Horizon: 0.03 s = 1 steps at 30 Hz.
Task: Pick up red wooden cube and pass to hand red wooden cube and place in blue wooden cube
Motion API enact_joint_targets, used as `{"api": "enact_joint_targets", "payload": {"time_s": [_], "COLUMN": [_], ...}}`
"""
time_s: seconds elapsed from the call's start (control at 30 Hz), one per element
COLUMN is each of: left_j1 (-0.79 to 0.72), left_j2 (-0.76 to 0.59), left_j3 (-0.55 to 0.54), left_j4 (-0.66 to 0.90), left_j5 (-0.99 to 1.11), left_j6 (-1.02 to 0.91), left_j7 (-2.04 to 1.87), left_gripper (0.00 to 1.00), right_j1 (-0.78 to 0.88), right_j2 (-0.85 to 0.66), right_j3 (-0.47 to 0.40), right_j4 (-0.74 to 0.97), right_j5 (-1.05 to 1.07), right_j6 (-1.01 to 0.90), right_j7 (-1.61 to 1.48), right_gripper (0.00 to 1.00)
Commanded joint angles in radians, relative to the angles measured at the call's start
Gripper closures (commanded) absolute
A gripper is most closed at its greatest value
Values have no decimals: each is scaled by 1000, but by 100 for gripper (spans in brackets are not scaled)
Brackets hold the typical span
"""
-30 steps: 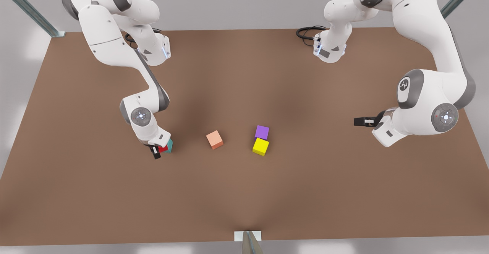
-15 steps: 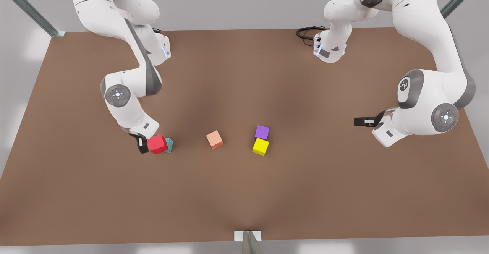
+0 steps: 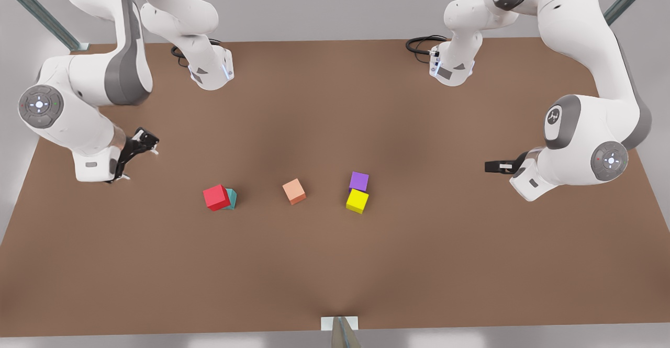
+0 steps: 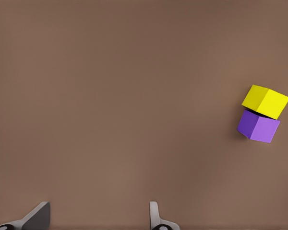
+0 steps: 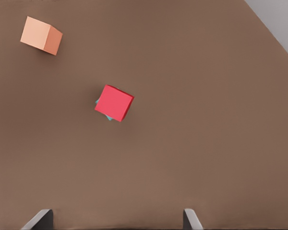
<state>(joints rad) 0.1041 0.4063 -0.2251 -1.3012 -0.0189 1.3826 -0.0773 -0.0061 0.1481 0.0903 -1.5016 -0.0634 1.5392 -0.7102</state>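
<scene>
The task appeared to be finished, or very nearly so: the red wooden cube [image 3: 216, 197] was seen resting on top of the blue wooden cube [image 3: 232, 198], turned a little out of square with it and set slightly toward the front view's left, so that only a teal edge was left showing beside it; in the right wrist view the red wooden cube [image 5: 114, 103] was seen covering almost all of the blue wooden cube [image 5: 103, 112]. No claw was in contact with the pair. The right claw [image 3: 137, 150] was held above the counter [image 3: 335, 264] at the front view's left, well apart from the stack, with its fingers [image 5: 192, 219] spread and nothing pinched between them. The left claw [image 3: 497, 166] was parked at the front view's right, waiting, its fingers [image 4: 156, 216] likewise spread and empty. Nothing more of the task seemed to be left, unless the offset of the red cube were judged to need correcting. Five cubes were counted: one red, one teal-blue, one salmon-orange cube [image 3: 294, 191] lying alone near the middle, one purple cube [image 3: 359, 181] and one yellow cube [image 3: 357, 201], the last two lying touching each other. Two arms and two claws were counted.
</scene>
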Motion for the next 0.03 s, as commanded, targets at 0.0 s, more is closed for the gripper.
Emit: {"api": "enact_joint_targets", "payload": {"time_s": [0.0], "left_j1": [0], "left_j2": [-1], "left_j3": [0], "left_j4": [0], "left_j5": [1], "left_j6": [0], "left_j7": [-1], "left_gripper": [0], "right_j1": [0], "right_j2": [-10], "right_j3": [0], "right_j4": [1], "right_j5": [4], "right_j6": [-113], "right_j7": [759], "right_gripper": [0]}}
